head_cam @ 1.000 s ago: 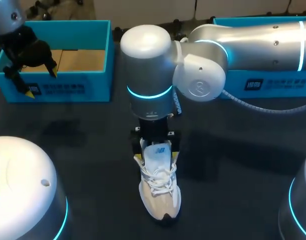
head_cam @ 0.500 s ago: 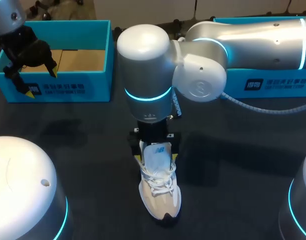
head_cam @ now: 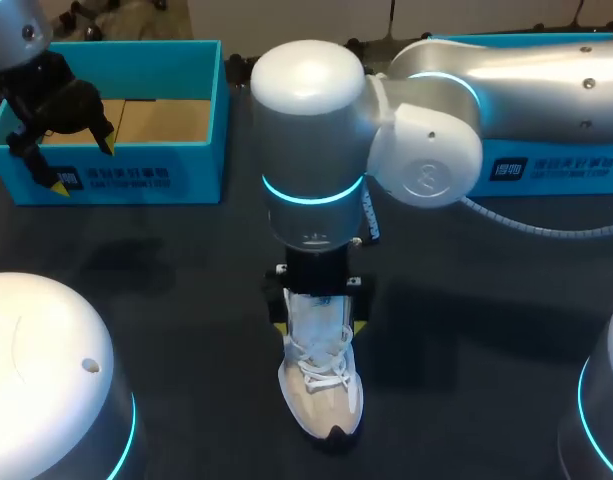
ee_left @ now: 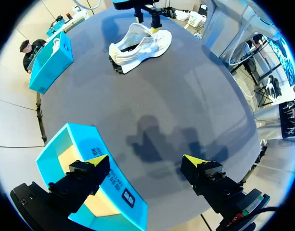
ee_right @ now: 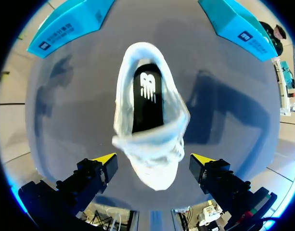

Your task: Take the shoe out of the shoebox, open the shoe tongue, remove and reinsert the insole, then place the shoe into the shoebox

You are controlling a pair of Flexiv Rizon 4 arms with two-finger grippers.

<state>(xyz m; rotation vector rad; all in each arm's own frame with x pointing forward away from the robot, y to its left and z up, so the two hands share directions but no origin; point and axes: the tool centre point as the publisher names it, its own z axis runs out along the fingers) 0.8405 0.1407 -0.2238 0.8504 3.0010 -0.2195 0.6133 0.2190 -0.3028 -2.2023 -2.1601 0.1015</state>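
Right gripper hangs released astride the shoe, left gripper released by the shoebox.

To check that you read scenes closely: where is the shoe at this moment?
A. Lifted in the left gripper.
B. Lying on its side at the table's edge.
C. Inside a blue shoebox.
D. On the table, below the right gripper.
D: the shoe stands upright on the dark table, with the right gripper above it, one open finger on either side.
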